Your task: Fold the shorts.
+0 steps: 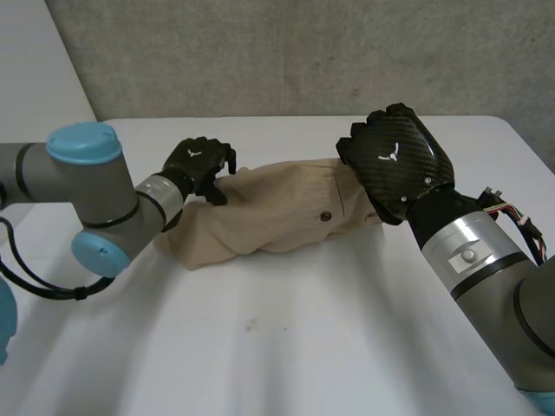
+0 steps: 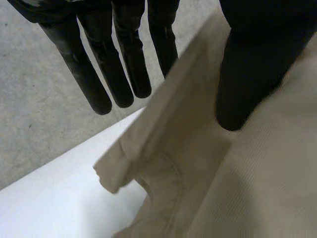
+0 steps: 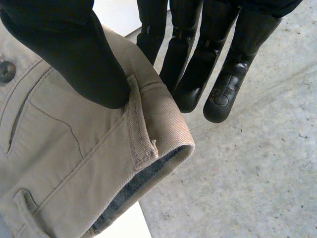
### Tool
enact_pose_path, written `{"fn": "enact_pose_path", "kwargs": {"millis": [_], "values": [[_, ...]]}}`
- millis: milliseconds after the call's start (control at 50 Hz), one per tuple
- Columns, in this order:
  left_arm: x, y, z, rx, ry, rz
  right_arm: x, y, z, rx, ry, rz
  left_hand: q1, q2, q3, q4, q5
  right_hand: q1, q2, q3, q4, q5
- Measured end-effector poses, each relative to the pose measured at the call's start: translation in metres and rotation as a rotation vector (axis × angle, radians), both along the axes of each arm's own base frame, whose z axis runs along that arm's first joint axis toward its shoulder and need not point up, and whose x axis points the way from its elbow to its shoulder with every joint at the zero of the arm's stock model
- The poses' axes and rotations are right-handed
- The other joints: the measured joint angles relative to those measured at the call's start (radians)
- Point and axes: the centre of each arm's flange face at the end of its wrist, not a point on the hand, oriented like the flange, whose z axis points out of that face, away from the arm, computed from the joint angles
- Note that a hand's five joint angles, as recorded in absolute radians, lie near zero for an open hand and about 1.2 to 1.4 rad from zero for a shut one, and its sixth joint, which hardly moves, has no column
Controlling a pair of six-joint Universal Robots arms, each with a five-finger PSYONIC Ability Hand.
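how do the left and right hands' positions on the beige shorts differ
The black left hand is half open around the beige shorts at a stitched edge; the black right hand pinches the waistband by a belt loop. The left hand is at the shorts' left end in the head view, the right hand at the right. Both have thumb on top, fingers behind.

The near half of the desk [image 1: 260,355] lies bare. Farther back, the shorts [image 1: 269,212] block the way between the left robot hand [image 1: 201,165] and the right robot hand [image 1: 395,160].
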Motion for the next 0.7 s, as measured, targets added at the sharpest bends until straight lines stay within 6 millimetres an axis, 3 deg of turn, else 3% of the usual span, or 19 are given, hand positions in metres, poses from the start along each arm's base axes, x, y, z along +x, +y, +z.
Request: {"fn": "enact_pose_path", "kwargs": {"millis": [20,40,80,160,240,340,380,400,420,440,460,480,500,540,560,580,600,700], "values": [[0.0,-0.001,-0.002,0.002,-0.001,0.001,0.0,0.0,0.0,-0.001,0.0,0.0,0.0,0.0,0.0,0.0,0.0,0.0,0.0,0.0,0.0,0.0],[0.0,-0.003,-0.004,0.002,-0.002,0.003,0.0,0.0,0.0,-0.002,-0.001,-0.001,0.195,0.176,0.174,0.176,0.176,0.0,0.0,0.0,0.0,0.0],[0.0,-0.005,-0.005,0.001,-0.002,0.008,0.0,-0.001,0.001,-0.003,-0.002,-0.002,0.346,0.332,0.327,0.333,0.334,0.0,0.0,0.0,0.0,0.0],[0.002,-0.011,0.0,-0.017,0.001,0.034,0.0,-0.003,0.003,-0.006,-0.006,-0.01,0.356,0.42,0.415,0.421,0.376,0.0,0.0,0.0,0.0,0.0],[0.008,-0.011,0.023,-0.058,0.007,0.08,0.0,-0.006,0.008,-0.008,-0.018,-0.034,0.356,0.422,0.418,0.423,0.376,0.0,0.0,0.0,0.0,0.0],[0.021,0.011,0.088,-0.165,0.032,0.132,-0.004,-0.01,0.021,-0.007,-0.047,-0.092,0.356,0.423,0.418,0.423,0.376,0.0,0.0,0.0,0.0,0.0],[0.03,0.033,0.13,-0.242,0.057,0.147,-0.006,-0.012,0.033,-0.013,-0.07,-0.125,0.356,0.423,0.418,0.423,0.376,0.0,0.0,0.0,0.0,0.0],[0.03,0.033,0.13,-0.242,0.057,0.147,-0.006,-0.012,0.033,-0.013,-0.07,-0.125,0.356,0.423,0.418,0.423,0.376,0.0,0.0,0.0,0.0,0.0],[0.037,0.054,0.162,-0.307,0.082,0.153,-0.008,-0.012,0.047,-0.023,-0.094,-0.148,0.356,0.424,0.419,0.423,0.376,0.0,0.0,0.0,0.0,0.0],[0.039,0.058,0.169,-0.322,0.088,0.154,-0.009,-0.012,0.05,-0.026,-0.099,-0.151,0.356,0.424,0.419,0.423,0.376,0.0,0.0,0.0,0.0,0.0],[0.046,0.078,0.196,-0.384,0.115,0.157,-0.009,-0.011,0.055,-0.03,-0.107,-0.156,0.356,0.425,0.42,0.423,0.376,0.0,0.0,0.0,0.0,0.0],[0.046,0.078,0.196,-0.384,0.115,0.157,-0.009,-0.011,0.055,-0.03,-0.107,-0.156,0.356,0.425,0.42,0.423,0.376,0.0,0.0,0.0,0.0,0.0],[0.053,0.097,0.22,-0.442,0.141,0.159,-0.013,-0.008,0.081,-0.05,-0.147,-0.171,0.356,0.425,0.42,0.423,0.376,0.0,0.0,0.0,0.0,0.0],[0.062,0.12,0.248,-0.515,0.174,0.16,-0.014,-0.006,0.091,-0.056,-0.162,-0.172,0.356,0.425,0.42,0.423,0.376,0.0,0.0,0.0,0.0,0.0],[0.066,0.131,0.261,-0.551,0.191,0.161,-0.016,-0.003,0.109,-0.065,-0.192,-0.174,0.356,0.425,0.422,0.423,0.376,0.0,0.0,0.0,0.0,0.0],[0.068,0.135,0.265,-0.561,0.195,0.161,-0.016,-0.002,0.113,-0.066,-0.198,-0.174,0.356,0.425,0.422,0.423,0.376,0.0,0.0,0.0,0.0,0.0],[0.075,0.153,0.285,-0.62,0.222,0.163,-0.018,0.001,0.129,-0.071,-0.225,-0.172,0.356,0.426,0.422,0.423,0.376,0.0,0.0,0.0,0.0,0.0],[0.09,0.188,0.324,-0.736,0.274,0.175,-0.025,0.01,0.171,-0.072,-0.295,-0.163,0.356,0.427,0.422,0.424,0.376,0.0,0.0,0.0,0.0,0.0]]}}
